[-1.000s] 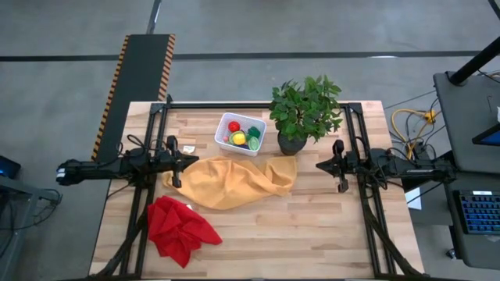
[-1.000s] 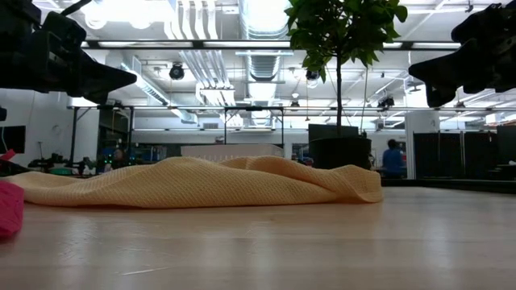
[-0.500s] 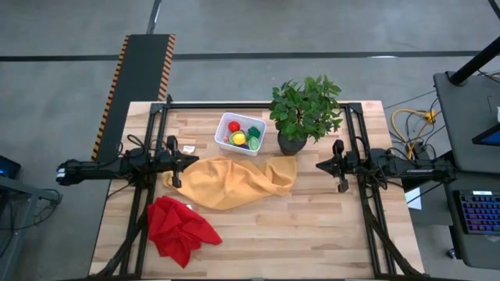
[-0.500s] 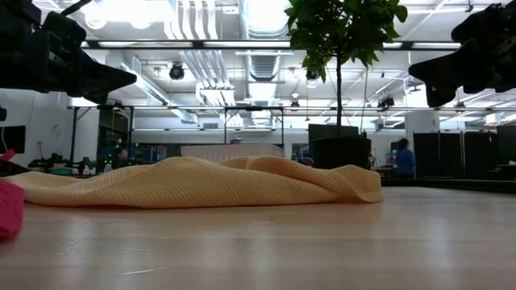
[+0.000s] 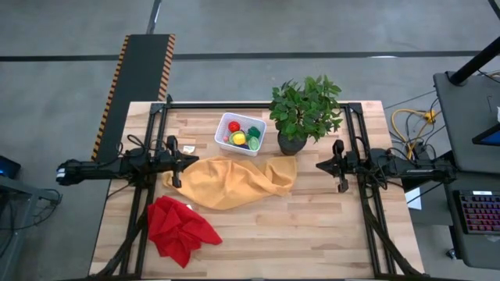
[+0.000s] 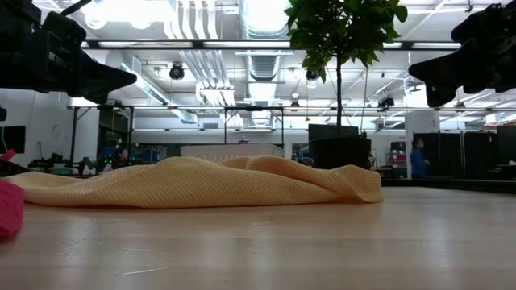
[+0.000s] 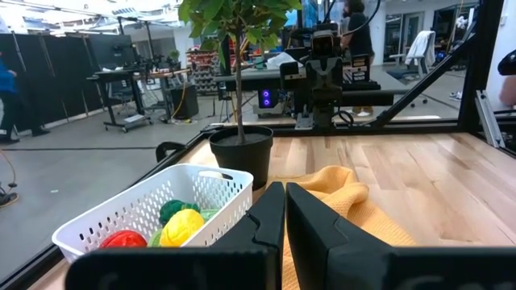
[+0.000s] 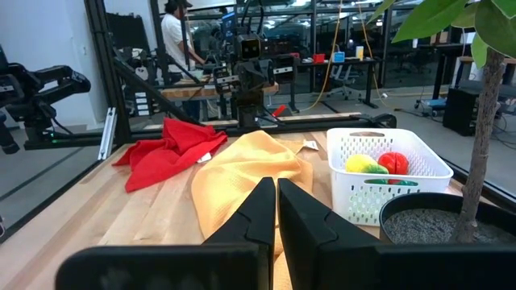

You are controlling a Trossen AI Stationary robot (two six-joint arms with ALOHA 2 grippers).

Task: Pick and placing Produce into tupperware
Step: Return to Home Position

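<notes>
The white mesh tupperware [image 5: 241, 133] stands on the table's far middle part and holds the toy produce [image 5: 240, 136]: red, yellow and green pieces. It also shows in the left wrist view [image 7: 153, 213] and the right wrist view [image 8: 387, 171]. My left gripper [image 5: 195, 159] hovers shut over the table's left side, above the edge of a yellow cloth [image 5: 234, 182]. My right gripper [image 5: 319, 165] hovers shut at the right side, near the plant pot. Neither touches anything.
A potted green plant [image 5: 303, 113] in a black pot stands right of the tupperware. The yellow cloth lies crumpled across the table's middle, a red cloth [image 5: 180, 227] at the near left. Bare wood lies near and right. A person [image 6: 417, 159] stands in the room beyond.
</notes>
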